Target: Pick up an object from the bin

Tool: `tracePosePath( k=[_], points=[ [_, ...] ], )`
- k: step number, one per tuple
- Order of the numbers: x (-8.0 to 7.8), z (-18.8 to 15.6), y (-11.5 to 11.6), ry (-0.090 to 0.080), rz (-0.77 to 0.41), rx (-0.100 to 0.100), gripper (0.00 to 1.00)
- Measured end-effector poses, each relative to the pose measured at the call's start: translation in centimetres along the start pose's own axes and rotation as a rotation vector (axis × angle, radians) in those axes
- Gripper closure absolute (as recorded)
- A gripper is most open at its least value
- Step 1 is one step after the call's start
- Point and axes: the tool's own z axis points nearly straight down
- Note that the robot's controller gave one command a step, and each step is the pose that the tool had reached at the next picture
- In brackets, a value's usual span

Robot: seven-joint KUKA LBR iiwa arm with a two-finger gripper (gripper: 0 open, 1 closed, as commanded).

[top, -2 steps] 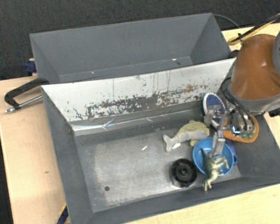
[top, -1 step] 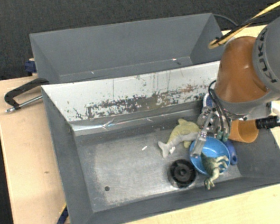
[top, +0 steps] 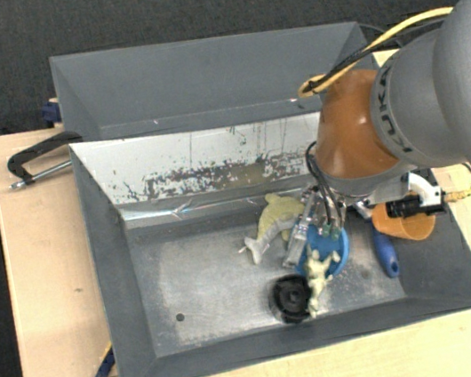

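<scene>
The gripper (top: 320,218) was set low over the blue disc (top: 332,249); whether wide or narrow could not be told. A pale yellow toy (top: 275,217) lay just beside the disc and a cream figure (top: 315,273) upon it. Both might be snagged, or the flat disc let slip.

The grey bin (top: 189,281) bears a small heap right of centre: pale toy (top: 275,219), blue disc (top: 337,252), black wheel (top: 288,296), blue handle (top: 387,260), orange piece (top: 414,226).
</scene>
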Motion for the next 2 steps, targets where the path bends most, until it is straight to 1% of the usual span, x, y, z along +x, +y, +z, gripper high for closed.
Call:
tracePosePath(
  k=[1, 2],
  points=[
    [-0.10, -0.10, 0.08, -0.002, -0.001, 0.002, 0.00],
    [-0.12, -0.15, 0.09, -0.002, -0.002, 0.002, 1.00]
  ],
)
